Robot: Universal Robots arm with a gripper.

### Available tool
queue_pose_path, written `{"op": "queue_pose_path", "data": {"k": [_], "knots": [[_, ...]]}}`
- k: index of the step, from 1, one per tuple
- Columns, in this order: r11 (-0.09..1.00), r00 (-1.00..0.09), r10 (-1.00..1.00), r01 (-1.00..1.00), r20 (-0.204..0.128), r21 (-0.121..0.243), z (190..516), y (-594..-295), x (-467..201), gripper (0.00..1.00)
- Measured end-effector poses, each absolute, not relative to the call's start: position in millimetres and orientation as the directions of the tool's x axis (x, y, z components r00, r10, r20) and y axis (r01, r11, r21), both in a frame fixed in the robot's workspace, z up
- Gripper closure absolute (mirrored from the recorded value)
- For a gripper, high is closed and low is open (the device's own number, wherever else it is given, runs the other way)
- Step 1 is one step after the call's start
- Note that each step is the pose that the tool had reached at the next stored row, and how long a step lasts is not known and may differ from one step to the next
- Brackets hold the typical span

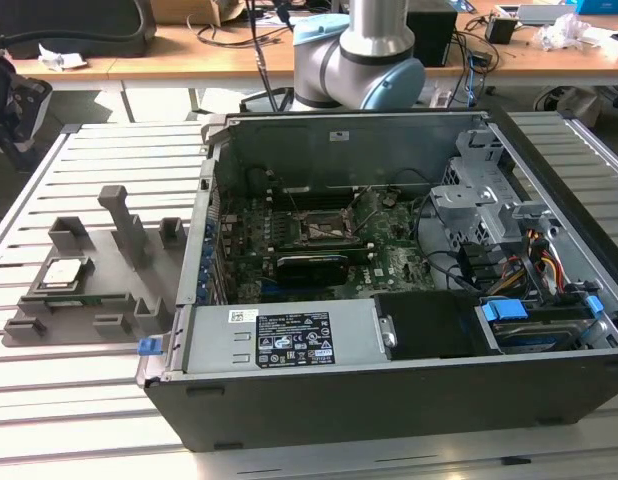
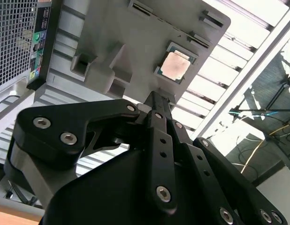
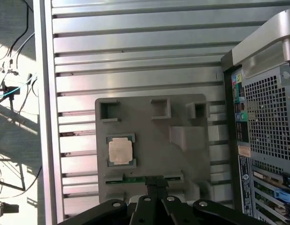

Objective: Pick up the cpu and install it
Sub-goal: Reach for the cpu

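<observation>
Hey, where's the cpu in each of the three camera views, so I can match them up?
Exterior view: the cpu sits in the grey tray, at the exterior view's left of the computer case.
First wrist view: cpu in the tray's recess, on the side away from the case.
Second wrist view: same recess.
Shared landmark: the grey tray.

Slatted metal table bears two items. A grey tray lies flat toward the exterior view's left, with upright posts and several recesses. A computer case lies on its side just beside the tray, open on top.

Inside the case:
- a green motherboard on the floor
- a labelled power supply along the near wall
- a metal drive cage at the exterior view's right
- a blue caddy in the near right corner
- coloured cables between cage and caddy

A wooden desk stands behind the table.
</observation>
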State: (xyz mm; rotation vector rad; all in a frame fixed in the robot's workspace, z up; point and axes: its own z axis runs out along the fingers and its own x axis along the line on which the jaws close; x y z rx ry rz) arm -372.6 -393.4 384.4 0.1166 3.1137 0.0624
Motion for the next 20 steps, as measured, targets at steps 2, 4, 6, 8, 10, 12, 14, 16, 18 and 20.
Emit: {"op": "queue_pose_path", "data": {"k": [2,4,6,8,10,12,14,16,18,20], "knots": [[0.996,-0.997,0.075,0.074,-0.024,0.041,384.2,-393.0,-377.2,0.89],[0.996,-0.997,0.075,0.074,-0.024,0.041,383.9,-392.6,-382.9,0.89],[0.996,-0.997,0.075,0.074,-0.024,0.041,383.6,-392.3,-390.6,0.89],[0.996,-0.997,0.075,0.074,-0.024,0.041,383.4,-391.9,-393.7,0.89],[0.996,-0.997,0.075,0.074,-0.024,0.041,383.2,-391.3,-398.9,0.89],[0.996,-0.997,0.075,0.074,-0.024,0.04,382.9,-390.9,-402.3,0.89],[0.996,-0.997,0.075,0.074,-0.024,0.04,382.7,-389.8,-406.1,0.89],[0.997,-0.997,0.074,0.073,-0.024,0.04,382.4,-387.7,-409.3,0.89],[0.997,-0.997,0.072,0.071,-0.024,0.039,382.2,-385.3,-412.0,0.89],[0.997,-0.997,0.067,0.066,-0.024,0.038,382.0,-382.5,-413.8,0.89]]}}
